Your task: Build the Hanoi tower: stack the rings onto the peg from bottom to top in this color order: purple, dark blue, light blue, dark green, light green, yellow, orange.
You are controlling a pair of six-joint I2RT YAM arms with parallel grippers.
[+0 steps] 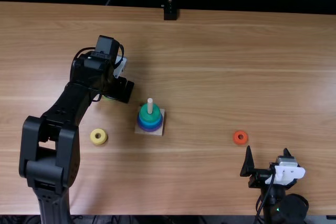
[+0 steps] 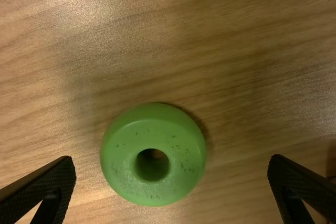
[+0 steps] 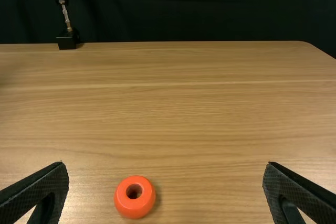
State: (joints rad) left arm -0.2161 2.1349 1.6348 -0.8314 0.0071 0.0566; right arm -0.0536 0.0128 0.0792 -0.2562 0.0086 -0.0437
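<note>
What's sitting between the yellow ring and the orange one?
The peg with its partly built tower, dark green ring on top, stands between the yellow ring and the orange ring, slightly farther back, in the top view.

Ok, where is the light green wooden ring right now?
In the left wrist view, the light green ring lies flat on the wooden table, between the open fingertips of the left gripper, not gripped.

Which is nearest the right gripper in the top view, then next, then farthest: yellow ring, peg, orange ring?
Nearest to the right gripper first:
1. Orange ring, just left
2. Peg, farther left
3. Yellow ring, left beyond the peg
</note>
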